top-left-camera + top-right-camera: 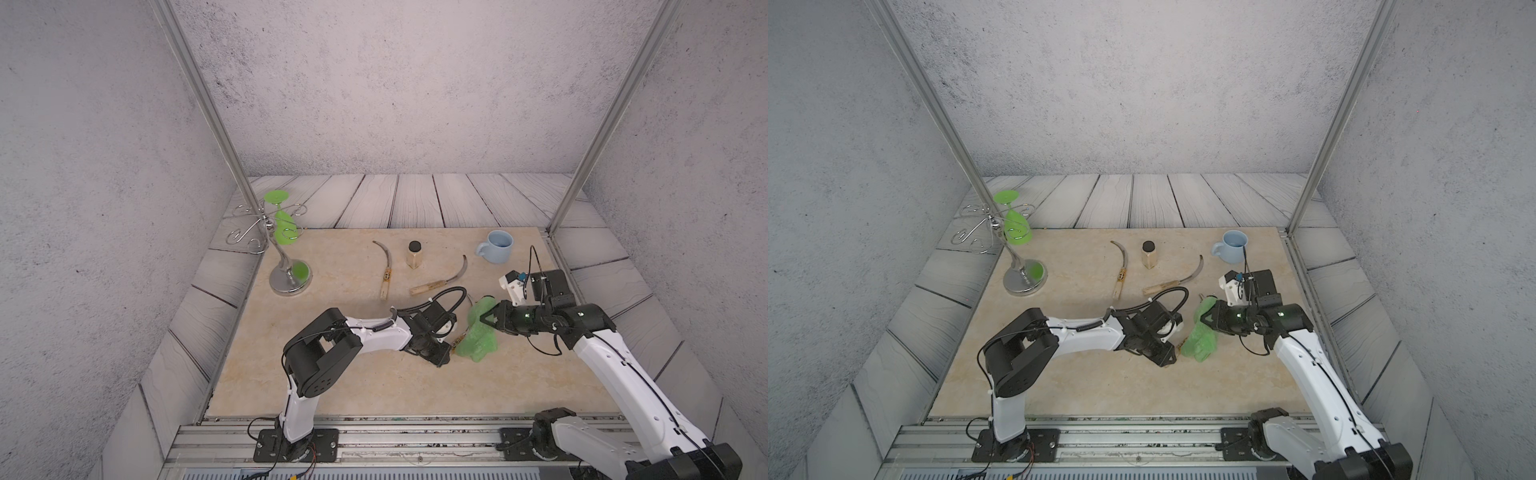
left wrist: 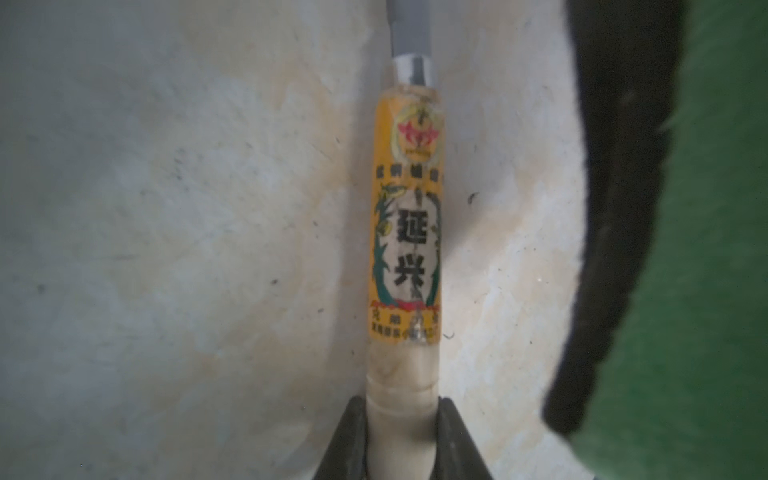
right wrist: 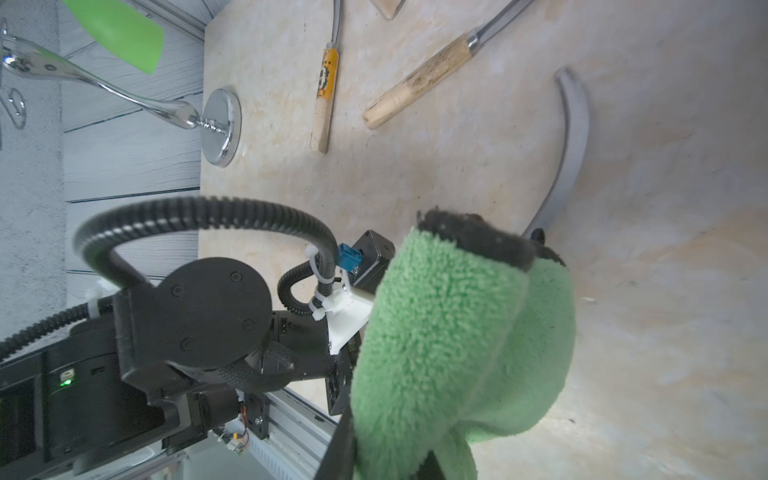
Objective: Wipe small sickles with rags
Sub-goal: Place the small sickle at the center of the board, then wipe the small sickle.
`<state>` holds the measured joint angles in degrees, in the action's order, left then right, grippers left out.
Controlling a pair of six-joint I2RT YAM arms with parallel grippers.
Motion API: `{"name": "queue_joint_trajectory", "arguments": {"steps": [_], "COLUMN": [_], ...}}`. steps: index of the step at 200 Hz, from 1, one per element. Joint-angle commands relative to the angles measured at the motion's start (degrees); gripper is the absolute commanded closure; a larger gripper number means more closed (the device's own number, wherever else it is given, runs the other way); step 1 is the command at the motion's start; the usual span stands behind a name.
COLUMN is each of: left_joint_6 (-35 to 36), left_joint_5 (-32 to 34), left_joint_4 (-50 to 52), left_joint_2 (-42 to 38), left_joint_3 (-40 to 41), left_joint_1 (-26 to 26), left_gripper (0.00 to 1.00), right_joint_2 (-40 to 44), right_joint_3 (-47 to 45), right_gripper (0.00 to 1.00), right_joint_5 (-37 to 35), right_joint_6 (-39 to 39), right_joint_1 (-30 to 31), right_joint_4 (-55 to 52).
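Toward the near right of the worktop: both arms meet here, the left claw and the right claw near each other with green cloth between them.
Left claw: closed on the butt of the held sickle. Its fingers pinch the pale wood from either side, just short of the yellow label.
Right claw: clamped on the rag, which hangs from it in a fluffy bunch. The lower folds hang above the worktop.
Long axis: the held sickle runs from the left claw away toward the far side, handle nearest, blade beyond. I cannot tell whether it is lifted or lying flat.
Relation that counts: the rag sits just beside the handle on the right arm's side, about where wood gives way to metal. The blade passes behind the cloth and arcs out past it, so the right arm is the nearer one. Contact is hidden. To my eye the wipe must follow that curve away from the left claw.
Other sickles: the labelled sickle and the plain-handled sickle lie flat farther back, well apart from both claws.
Left wrist view: shows the pinch and the label, but the blade is cut off at the frame edge.
Right wrist view: shows the bare arc of blade.
Both top views: the rag hides nearly all the blade.
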<state>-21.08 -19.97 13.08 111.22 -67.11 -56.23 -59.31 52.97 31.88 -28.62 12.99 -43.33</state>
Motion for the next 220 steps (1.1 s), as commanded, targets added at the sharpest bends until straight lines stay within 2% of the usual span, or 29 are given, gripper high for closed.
{"name": "queue_joint_trajectory", "arguments": {"steps": [1, 69, 117, 130, 168, 220], "left_joint_6": [0.0, -0.8, -1.4, -1.5, -1.7, -2.4], "left_joint_5": [0.8, -0.6, -1.0, -1.0, -1.1, -0.3], "left_joint_4": [0.3, -0.9, -0.8, -0.7, -0.4, 0.1], "left_joint_2": [-0.2, 1.7, 2.8, 2.9, 3.5, 3.3], "left_joint_3": [1.9, 0.7, -0.5, -0.7, -1.2, -1.8], "left_joint_1": [1.0, 0.9, 0.9, 0.9, 0.9, 0.9], "left_gripper": [1.00, 1.00, 1.00, 1.00, 1.00, 1.00], "right_joint_2": [-1.3, -11.8, -19.0, -20.3, -24.1, -19.5], "right_joint_3": [-3.2, -7.3, -9.5, -9.9, -9.1, -10.3], "right_gripper": [0.82, 0.83, 0.82, 0.79, 0.56, 0.48], "right_joint_5": [2.7, 1.0, -1.1, -1.6, -3.5, -7.9], "right_joint_6": [-4.3, -9.4, -11.9, -12.2, -11.0, -10.4], "right_joint_1": [0.7, 2.4, 3.3, 3.5, 4.3, 7.8], "right_joint_4": [6.7, 19.2, 24.3, 25.4, 24.9, 18.3]}}
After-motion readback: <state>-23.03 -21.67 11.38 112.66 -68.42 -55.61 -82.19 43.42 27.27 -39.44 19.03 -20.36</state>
